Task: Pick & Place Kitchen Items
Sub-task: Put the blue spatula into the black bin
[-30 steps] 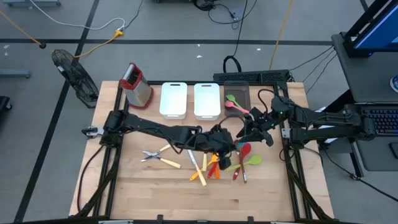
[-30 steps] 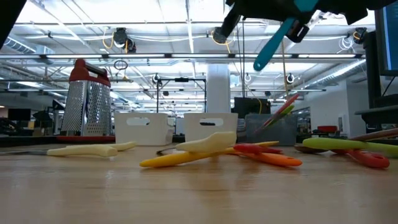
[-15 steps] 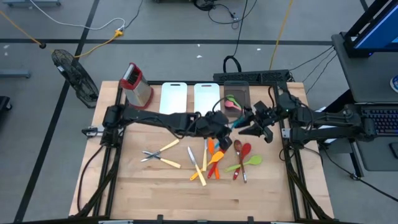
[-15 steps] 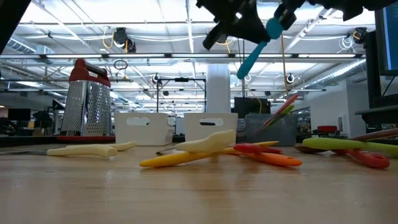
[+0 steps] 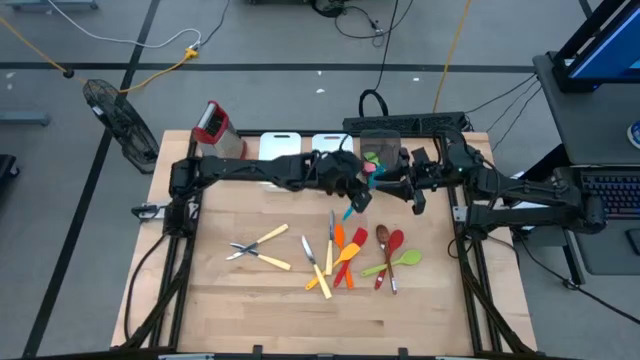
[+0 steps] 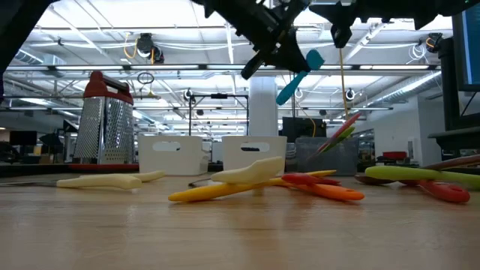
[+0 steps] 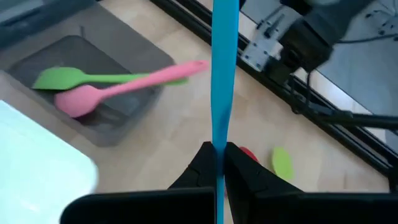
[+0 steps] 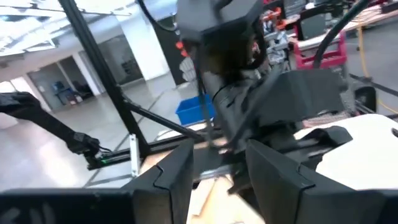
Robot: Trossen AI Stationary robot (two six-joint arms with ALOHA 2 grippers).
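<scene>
My left gripper (image 5: 353, 192) is shut on a blue utensil (image 7: 224, 74), high above the table just near of the dark bin (image 5: 385, 150). A green spoon (image 7: 65, 78) and a pink spoon (image 7: 115, 92) lie in that bin (image 7: 118, 121), their handles resting over its rim. My right gripper (image 5: 408, 188) hovers open and empty close to the right of the left one, its fingers (image 8: 273, 174) level. More kitchen items (image 5: 340, 252) lie loose on the wood in the middle of the table. My left gripper pinches the blue utensil's two flat faces (image 7: 219, 144) between its two fingers, partway along its length. The fingers lie across the utensil, which sticks out on both sides of them. In the low view the utensil (image 6: 298, 76) hangs slanted, lifted clear of the table.
Two white bins (image 5: 330, 143) stand left of the dark bin, partly under my left arm. The red-topped grater (image 5: 218, 135) is at the far left. Orange, red, green and yellow-handled utensils (image 6: 247, 180) are strewn across the table's middle; bare wood lies toward the near edge.
My left gripper has carried the blue utensil from above the pile of utensils toward the far edge, up to the dark bin, rolling somewhat; the utensil stays clear of the table. My right gripper has turned and drifted slightly toward the far edge.
</scene>
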